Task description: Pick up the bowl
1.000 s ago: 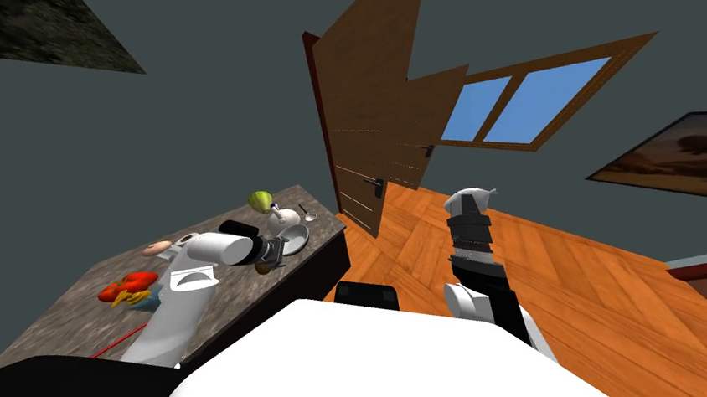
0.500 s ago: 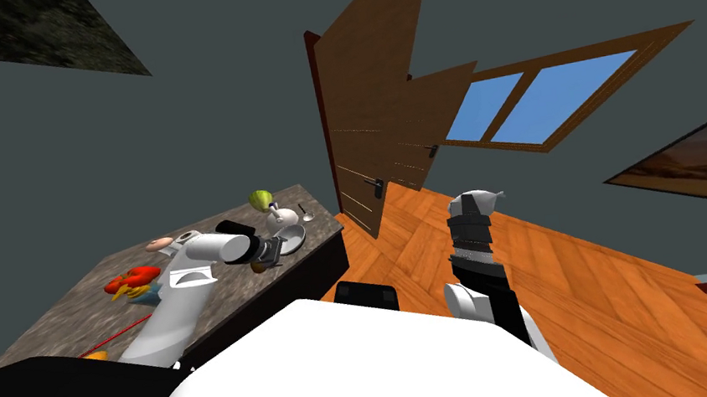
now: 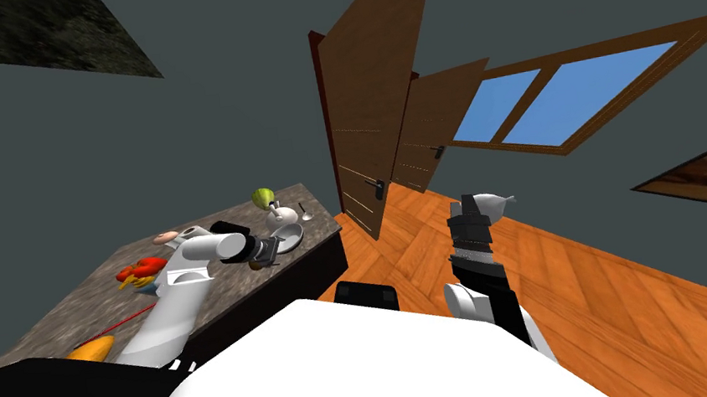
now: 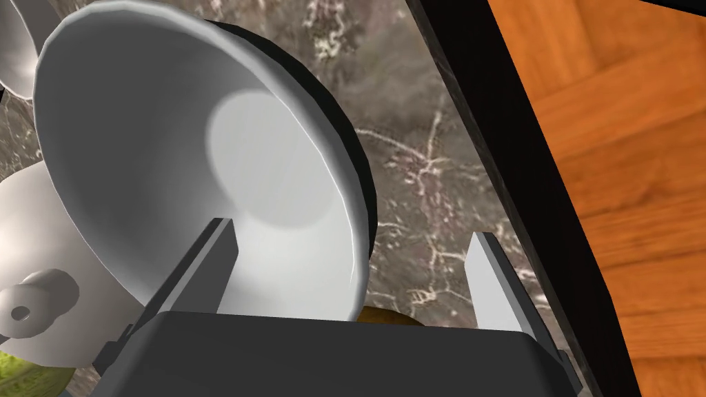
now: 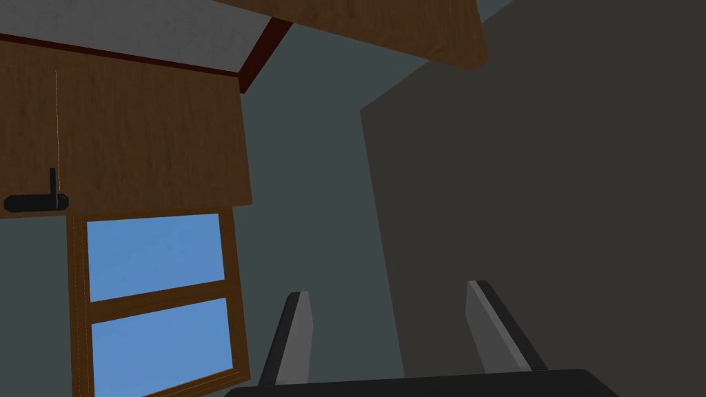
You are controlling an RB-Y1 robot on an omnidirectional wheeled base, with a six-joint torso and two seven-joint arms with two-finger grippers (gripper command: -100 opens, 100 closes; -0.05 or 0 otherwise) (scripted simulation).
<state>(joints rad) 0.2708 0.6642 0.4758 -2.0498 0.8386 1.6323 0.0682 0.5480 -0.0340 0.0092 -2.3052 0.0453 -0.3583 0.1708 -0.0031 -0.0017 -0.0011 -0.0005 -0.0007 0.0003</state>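
Observation:
The bowl (image 4: pixel 207 158) is plain white-grey and shallow, and it rests on the marbled counter (image 4: pixel 427 172) near that counter's dark edge. My left gripper (image 4: pixel 351 269) is open at the bowl. One finger (image 4: pixel 214 255) reaches over the bowl's inside and the other (image 4: pixel 489 276) stands outside its rim, over the counter. From the head view, the bowl (image 3: pixel 289 237) lies just past the left gripper (image 3: pixel 268 251) near the counter's corner. My right gripper (image 5: pixel 393 334) is open and empty, and the right arm (image 3: pixel 472 232) is raised over the floor.
A white round pot (image 3: pixel 286 215), a green fruit (image 3: pixel 262 197) and a spoon (image 3: pixel 305 212) sit behind the bowl. Red items (image 3: pixel 143 269) and an orange thing (image 3: pixel 92 350) lie further along the counter (image 3: pixel 62 316). Wooden floor (image 3: pixel 588 264) and an open door (image 3: pixel 366 106) lie beyond.
My head camera has turned, so the room has shifted and the orange thing has come into view. The left gripper stays at the bowl and the right arm keeps its pose.

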